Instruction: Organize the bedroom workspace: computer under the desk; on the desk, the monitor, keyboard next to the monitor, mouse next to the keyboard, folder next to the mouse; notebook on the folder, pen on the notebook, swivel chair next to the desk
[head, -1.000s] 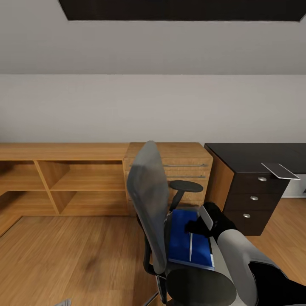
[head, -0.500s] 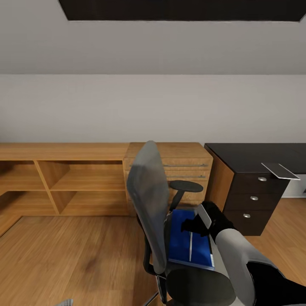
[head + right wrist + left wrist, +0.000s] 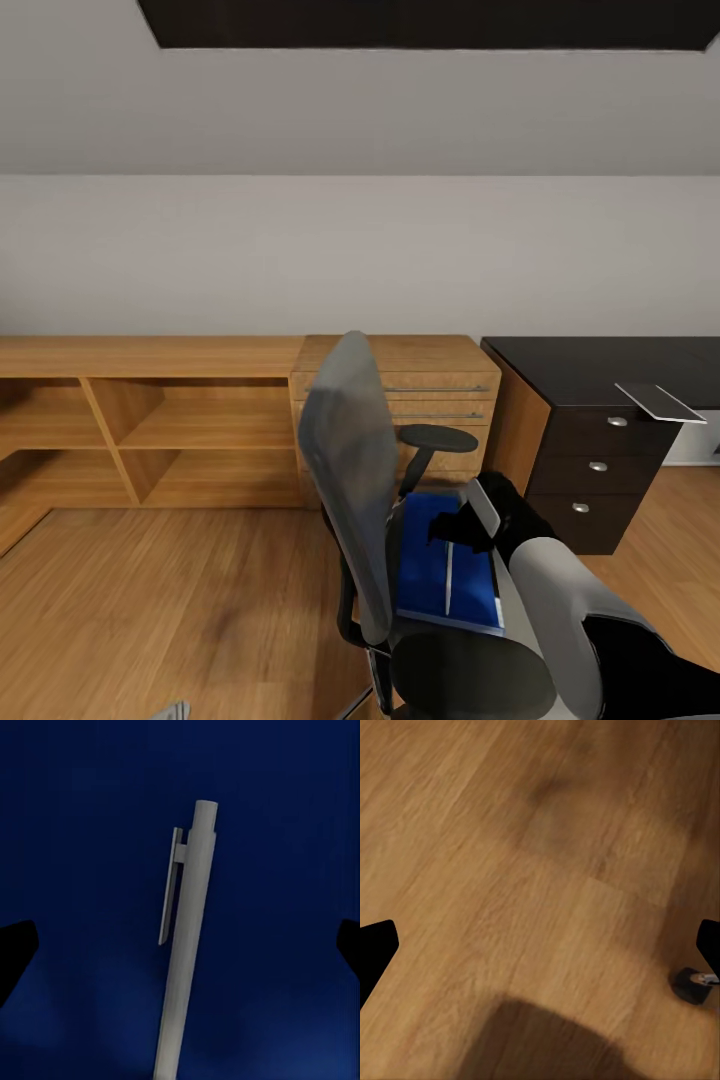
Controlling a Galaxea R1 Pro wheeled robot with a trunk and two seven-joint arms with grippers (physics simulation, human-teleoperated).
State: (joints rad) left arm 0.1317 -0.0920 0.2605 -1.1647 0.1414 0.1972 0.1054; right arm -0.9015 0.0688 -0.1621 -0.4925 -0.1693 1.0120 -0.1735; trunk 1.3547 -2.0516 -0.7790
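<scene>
Lying between right gripper [image 3: 180, 937] fingertips: pen [image 3: 186, 945].

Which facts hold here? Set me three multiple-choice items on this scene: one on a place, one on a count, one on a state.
1. Where does the folder lie?
A. On the desk
B. On the floor
C. On the swivel chair's seat

2. How many round silver knobs show on the desk's black drawers?
A. Three
B. One
C. Five

3. What state is the right gripper in?
A. Shut on the pen
B. Open, over the pen
C. Shut on the chair's armrest

Answers:
1. C: the folder rests flat on the seat of the swivel chair.
2. A: the desk has three stacked drawers, each with one of the knobs.
3. B: the right gripper has its fingertips wide apart at the edges of the right wrist view, with the pen lying untouched between them on the blue cover.
</scene>
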